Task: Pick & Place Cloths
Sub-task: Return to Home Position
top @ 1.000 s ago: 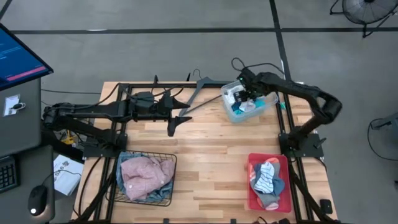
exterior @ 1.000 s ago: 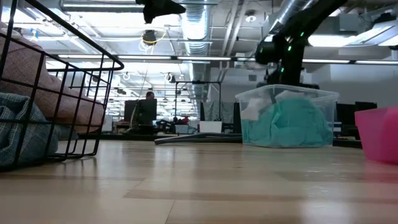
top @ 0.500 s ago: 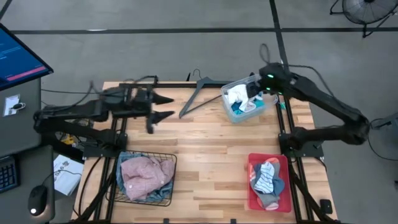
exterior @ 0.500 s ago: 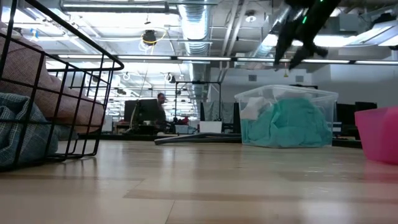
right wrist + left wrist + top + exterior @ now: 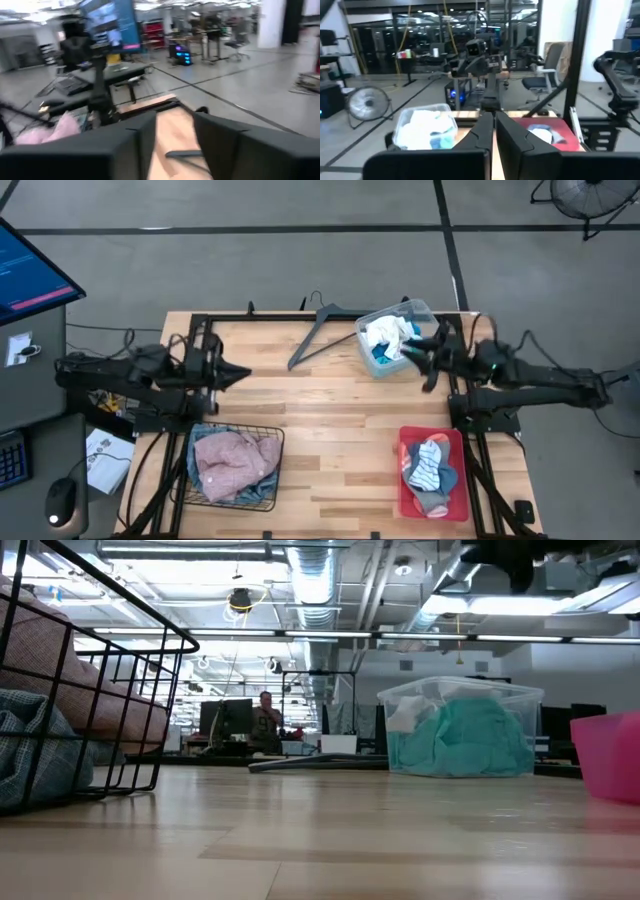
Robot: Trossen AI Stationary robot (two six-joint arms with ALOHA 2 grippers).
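Note:
A clear bin at the far right holds a white cloth on a turquoise cloth. The wire basket near the left front holds a pink cloth over blue denim. Striped and grey-blue socks lie in the red bin. My left gripper is shut and empty by the table's left edge, level above the wood. My right gripper stands open and empty just right of the clear bin, pointing toward the table's left.
A grey clothes hanger lies flat on the table at the far edge, left of the clear bin. Bare wood spreads across the middle. Black frame rails run along both sides. A person sits far behind the table.
My left gripper has drawn back from the table's far middle toward the left edge and shut. My right gripper has risen out of the clear bin and pulled back toward the table's right edge, holding nothing. The white cloth now shows uncovered in the bin.

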